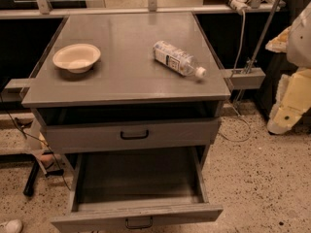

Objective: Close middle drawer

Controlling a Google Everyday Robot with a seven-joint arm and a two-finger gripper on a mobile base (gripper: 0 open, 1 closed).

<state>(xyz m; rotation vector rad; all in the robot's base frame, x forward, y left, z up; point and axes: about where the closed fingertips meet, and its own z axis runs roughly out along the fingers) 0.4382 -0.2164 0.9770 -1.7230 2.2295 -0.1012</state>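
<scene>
The middle drawer (138,213) is a grey metal drawer with a low flat front and a small black loop handle (139,222). It is pulled far out, and its long shallow tray (138,176) looks empty. Above it, the taller-fronted top drawer (131,135) with a wider black handle stands slightly out. The third drawer is hidden below. My gripper (281,121) is at the right edge, on the white and yellowish arm (297,89). It is well to the right of the cabinet and touches no drawer.
On the grey cabinet top (126,81) a cream bowl (77,57) sits at the left and a plastic water bottle (178,58) lies at the right. Cables (238,130) and a metal rail (243,76) are at the right. The floor (262,178) is speckled.
</scene>
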